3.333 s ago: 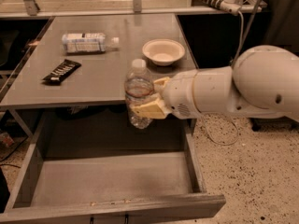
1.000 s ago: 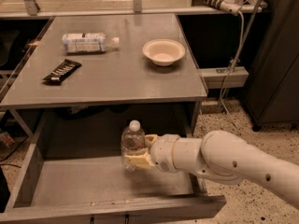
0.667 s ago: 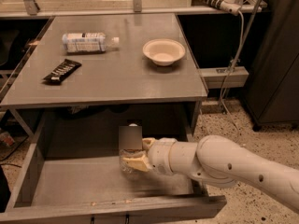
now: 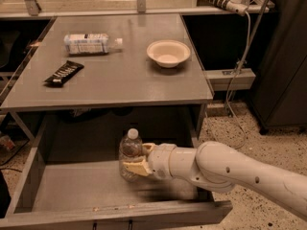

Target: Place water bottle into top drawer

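The gripper (image 4: 137, 158) is inside the open top drawer (image 4: 29, 186), its tan fingers (image 4: 135, 167) closed around the middle of the water bottle (image 4: 129, 146). The bottle stands upright between them, white cap above them and base just below, at or very near the drawer floor. To finish well, I would lower until the base clearly bears on the floor beneath the fingers, part them just enough to free the ribbed sides, then draw straight back along the arm, keeping under the table (image 4: 120, 87) edge overhead so the bottle is not tipped.
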Robot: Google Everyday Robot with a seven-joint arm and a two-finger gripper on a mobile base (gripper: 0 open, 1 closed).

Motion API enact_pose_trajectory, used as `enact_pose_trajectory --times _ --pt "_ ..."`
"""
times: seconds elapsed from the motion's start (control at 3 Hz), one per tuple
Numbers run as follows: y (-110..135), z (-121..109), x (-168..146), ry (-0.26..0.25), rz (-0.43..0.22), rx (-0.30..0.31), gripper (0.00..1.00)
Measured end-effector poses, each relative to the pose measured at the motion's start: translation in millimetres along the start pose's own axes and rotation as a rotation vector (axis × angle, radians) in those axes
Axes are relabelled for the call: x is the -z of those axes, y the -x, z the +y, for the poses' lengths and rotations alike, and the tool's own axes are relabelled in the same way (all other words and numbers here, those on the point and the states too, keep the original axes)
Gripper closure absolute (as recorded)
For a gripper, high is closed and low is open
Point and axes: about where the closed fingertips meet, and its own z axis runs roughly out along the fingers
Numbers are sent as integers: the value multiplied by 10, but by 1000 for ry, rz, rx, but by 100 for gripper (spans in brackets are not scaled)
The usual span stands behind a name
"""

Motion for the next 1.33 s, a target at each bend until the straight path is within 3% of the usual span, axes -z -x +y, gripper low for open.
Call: enact_pose_trajectory --times 0.33,1.33 --pt "-34 -10 -37 -1 0 -24 100" --pt "-34 -9 -37 -1 0 -24 34"
